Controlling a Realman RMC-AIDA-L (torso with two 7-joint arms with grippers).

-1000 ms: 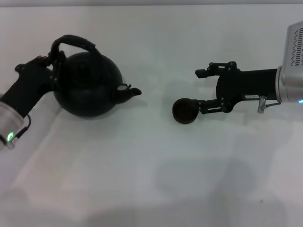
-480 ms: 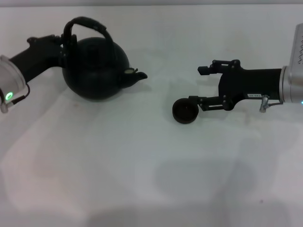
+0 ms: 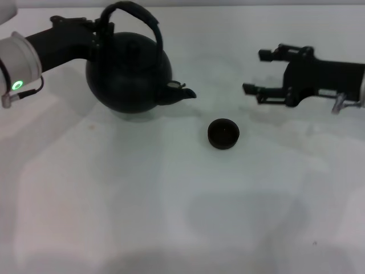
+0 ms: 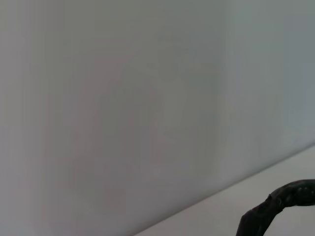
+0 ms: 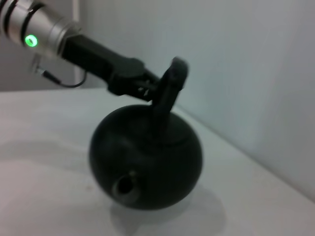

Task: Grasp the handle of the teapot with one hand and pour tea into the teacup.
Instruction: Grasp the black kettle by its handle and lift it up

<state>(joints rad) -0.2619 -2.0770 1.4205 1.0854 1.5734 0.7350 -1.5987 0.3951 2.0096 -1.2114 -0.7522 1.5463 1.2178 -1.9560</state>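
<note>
1. Head view shows the left gripper [image 3: 98, 35] at the far left side of the white surface [image 3: 142, 200]. Its fingers are closed on the handle [image 3: 137, 14] of the teapot [image 3: 128, 74].
2. The teapot is big, round and black. Its short spout [image 3: 183, 93] points toward the right side, and the pot leans that way.
3. The teacup [image 3: 223, 133] is small and dark. It stands alone on the surface, near the spout, a bit lower and to the right of it. Nothing touches it.
4. The right gripper [image 3: 255, 71] is up and to the right of the teacup, apart from it. Its fingers are spread wide with nothing between them.
5. Right wrist view shows the teapot [image 5: 146, 162] from its spout side, with the left gripper [image 5: 147, 84] holding the handle [image 5: 170, 88] up top.
</note>
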